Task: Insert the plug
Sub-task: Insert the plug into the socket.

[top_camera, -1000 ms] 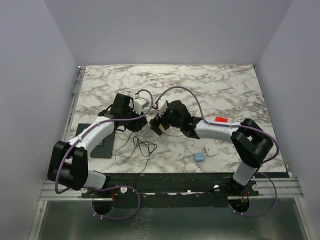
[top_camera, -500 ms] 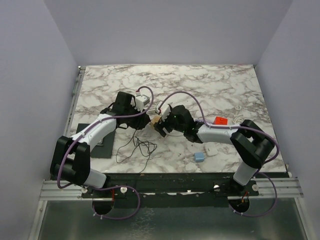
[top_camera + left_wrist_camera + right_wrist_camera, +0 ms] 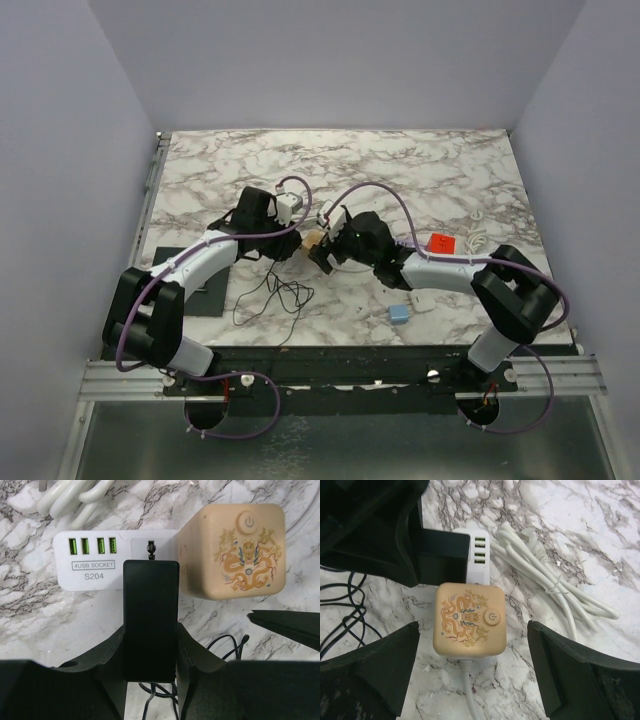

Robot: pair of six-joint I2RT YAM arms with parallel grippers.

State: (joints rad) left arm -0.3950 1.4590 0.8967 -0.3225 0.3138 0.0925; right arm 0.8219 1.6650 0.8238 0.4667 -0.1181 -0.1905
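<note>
Plug at the socket mouth, clamped in the left claw

Nearest, the thin black lead point(image 3: 278, 296) is seen lying slack. Beyond it, the black plug point(image 3: 150, 590) is clamped in the left gripper point(image 3: 150, 635), its tip set at the socket point(image 3: 150, 547) of the white power strip point(image 3: 90, 572); whether it is seated cannot be told. The right gripper point(image 3: 472, 630) is spread wide around the cream cube point(image 3: 232, 550), neither finger seen touching it. A straight push along the plug's axis is advised, with the strip braced against sliding toward the coiled white cord point(image 3: 555, 580).
</note>
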